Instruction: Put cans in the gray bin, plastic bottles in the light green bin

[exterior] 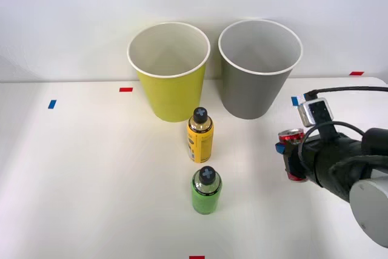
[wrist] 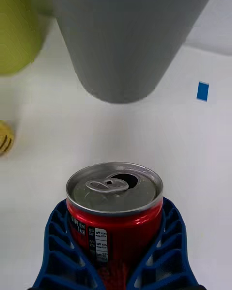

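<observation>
I'm looking down at a plain white surface (exterior: pixel 91 168) that runs back to a bare, pale wall (exterior: pixel 73 10), the two meeting in a straight line across the front view. Small tape marks are stuck on the surface: a blue one (exterior: pixel 52 104) far to the left, a red one (exterior: pixel 125 89) nearer the middle, another red one (exterior: pixel 356 73) at the far right by the wall, and a red one (exterior: pixel 196 257) at the near edge. Light is even, with soft shadows.

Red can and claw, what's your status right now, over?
Right claw shut on red can, can upright. Gray bin just ahead, nothing between. Both bottles standing off to the left, untouched.
</observation>
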You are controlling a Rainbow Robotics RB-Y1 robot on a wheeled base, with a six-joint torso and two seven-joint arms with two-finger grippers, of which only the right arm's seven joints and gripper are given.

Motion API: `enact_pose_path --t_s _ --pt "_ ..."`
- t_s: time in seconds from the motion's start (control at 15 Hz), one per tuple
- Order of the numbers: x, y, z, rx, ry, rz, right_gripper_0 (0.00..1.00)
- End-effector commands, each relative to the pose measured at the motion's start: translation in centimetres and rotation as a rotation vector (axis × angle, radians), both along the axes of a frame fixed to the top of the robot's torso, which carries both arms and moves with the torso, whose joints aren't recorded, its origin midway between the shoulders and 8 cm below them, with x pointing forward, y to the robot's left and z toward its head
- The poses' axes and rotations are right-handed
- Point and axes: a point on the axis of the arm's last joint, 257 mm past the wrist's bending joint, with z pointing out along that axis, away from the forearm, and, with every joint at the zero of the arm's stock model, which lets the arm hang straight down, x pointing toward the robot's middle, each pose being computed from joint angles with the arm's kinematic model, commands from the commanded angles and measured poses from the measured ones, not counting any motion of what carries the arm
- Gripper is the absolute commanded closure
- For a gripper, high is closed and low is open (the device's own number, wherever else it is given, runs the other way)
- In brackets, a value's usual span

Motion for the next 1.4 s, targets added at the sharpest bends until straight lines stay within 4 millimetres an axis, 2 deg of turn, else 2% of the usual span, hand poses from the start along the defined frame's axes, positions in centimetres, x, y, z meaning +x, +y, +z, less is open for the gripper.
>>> enact_pose_path --t_s 0.07,0.33,0.73,0.8,1.0,1.2,1.4 --pt "0.6 0.1 3.7 0.05 -0.147 -0.005 1.0" --pt "2.4 1.2 9.7 0.18 -0.372 0.015 1.0" --pt "3.4 2.4 16.7 0.302 -0.58 0.061 1.0" --pt "4.5 2.6 17.6 0.33 -0.612 0.072 1.0" --pt "8.0 2.6 18.5 0.378 -0.658 0.081 1.0" --pt "11.3 2.5 20.6 0.404 -0.68 0.075 1.0" --pt "15.3 2.8 20.8 0.446 -0.693 0.062 1.0"
